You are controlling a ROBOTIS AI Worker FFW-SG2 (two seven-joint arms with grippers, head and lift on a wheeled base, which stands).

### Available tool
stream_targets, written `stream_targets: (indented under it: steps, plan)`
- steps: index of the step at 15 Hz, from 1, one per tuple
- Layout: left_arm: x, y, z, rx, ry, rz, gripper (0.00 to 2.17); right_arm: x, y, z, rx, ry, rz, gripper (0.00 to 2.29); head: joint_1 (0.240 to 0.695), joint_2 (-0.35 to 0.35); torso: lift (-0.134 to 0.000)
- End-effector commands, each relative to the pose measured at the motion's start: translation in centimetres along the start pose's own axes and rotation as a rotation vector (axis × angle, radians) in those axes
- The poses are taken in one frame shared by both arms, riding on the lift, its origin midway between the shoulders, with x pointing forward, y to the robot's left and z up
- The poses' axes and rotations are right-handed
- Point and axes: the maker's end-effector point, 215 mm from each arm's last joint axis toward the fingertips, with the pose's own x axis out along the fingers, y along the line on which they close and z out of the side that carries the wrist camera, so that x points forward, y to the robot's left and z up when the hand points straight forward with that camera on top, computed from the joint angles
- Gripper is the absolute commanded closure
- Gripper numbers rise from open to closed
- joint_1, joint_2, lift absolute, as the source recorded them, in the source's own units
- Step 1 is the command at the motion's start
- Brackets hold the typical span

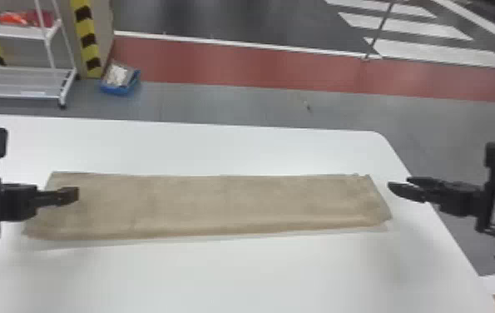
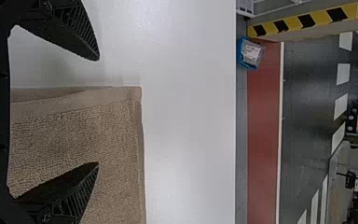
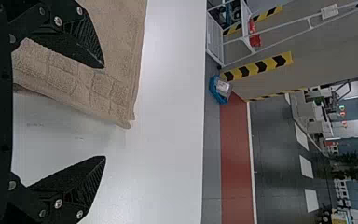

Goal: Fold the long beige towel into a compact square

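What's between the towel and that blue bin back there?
White tabletop, then grey floor, separate towel and blue bin in the head view.

The head view's bottom edge crops the desk (image 1: 233, 274); the left tool (image 1: 71, 195) hides some towel (image 1: 217, 202); the blue bin (image 1: 118, 90) holds something blurred.

An industrial hall or large workshop is suggested, though its exact trade cannot be told. The grey floor is crossed by a red lane (image 1: 258, 64) edged in white, and beyond it broad white stripes (image 1: 408, 25) are painted on darker ground — much like a marked crossing. Corners are banded with yellow-and-black hazard markings (image 1: 86, 37). By them a white wheeled rack (image 1: 13, 81) is seen, and a blue bin (image 1: 119, 88) is set on the floor.
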Motion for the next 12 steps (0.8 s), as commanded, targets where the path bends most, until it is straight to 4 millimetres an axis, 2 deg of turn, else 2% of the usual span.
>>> stream_targets:
  steps: [1,12]
  plan:
    - [-0.03,-0.30,-0.14,0.001,0.001,-0.005,0.09,-0.15,-0.14,-0.04,0.003,0.000,-0.003,0.22,0.695,-0.222,-0.124]
    - [-0.93,-0.61,-0.46,0.007,0.030,-0.007,0.09,-0.32,-0.35,0.81,-0.004,-0.009,-0.004,0.22,0.695,-0.233,-0.124]
